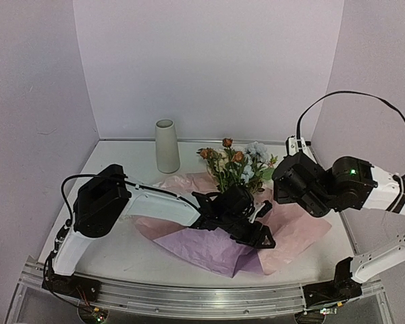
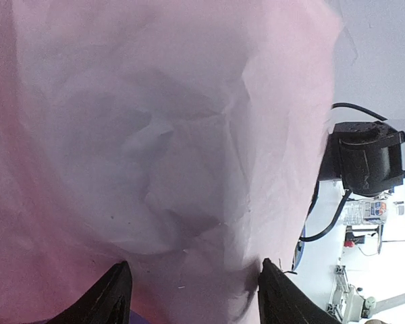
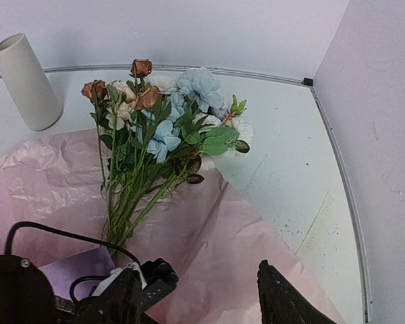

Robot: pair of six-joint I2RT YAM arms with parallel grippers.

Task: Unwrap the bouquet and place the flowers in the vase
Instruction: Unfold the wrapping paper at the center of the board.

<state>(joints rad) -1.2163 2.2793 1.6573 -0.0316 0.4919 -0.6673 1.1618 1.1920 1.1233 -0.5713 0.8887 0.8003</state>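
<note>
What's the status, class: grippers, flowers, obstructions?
Left gripper open over lilac-pink crinkled paper sheet; right gripper open, empty. Mixed artificial flowers lie on that sheet. Tall off-white ceramic vase upright, flowerless, unobstructed.

Right gripper (image 3: pixel 202 300) fingers spread apart, pink paper (image 3: pixel 223 250) spread under and ahead of both fingers, flowers (image 3: pixel 158 128) lying ahead of the left-hand finger, stems pointing back toward it, vase (image 3: pixel 25 81) farther ahead-left, apart from the blooms.
</note>
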